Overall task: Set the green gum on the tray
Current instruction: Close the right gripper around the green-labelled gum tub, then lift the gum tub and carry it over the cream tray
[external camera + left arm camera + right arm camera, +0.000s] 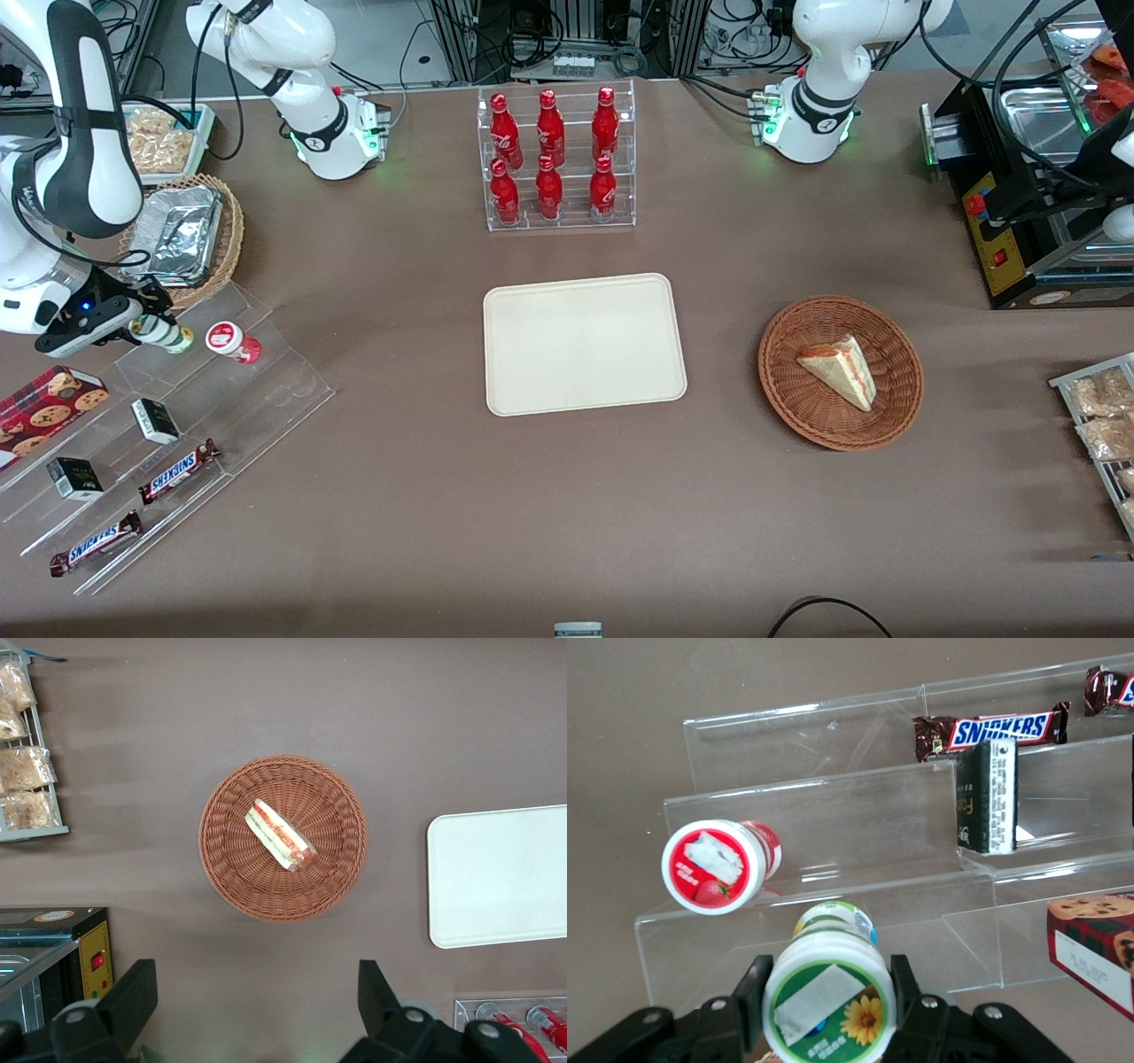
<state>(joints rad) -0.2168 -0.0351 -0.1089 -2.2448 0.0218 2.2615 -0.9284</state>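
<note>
The green gum (165,335) is a green and white canister lying tilted at the top step of a clear acrylic stand (232,406), toward the working arm's end of the table. My right gripper (146,326) is shut on it; in the right wrist view the fingers (755,985) press both sides of its white lid with the green flower label (829,999). The similar red-and-white canister (232,341) lies beside it on the next step down and also shows in the right wrist view (718,865). The beige tray (585,344) lies flat mid-table, bare; its edge shows in the left wrist view (496,877).
The stand's lower steps hold Snickers bars (177,471) and small black boxes (156,420), and the top step a cookie box (49,403). A foil pan (182,232) in a wicker basket sits farther from the camera. A rack of red bottles (556,159) and a sandwich basket (840,372) flank the tray.
</note>
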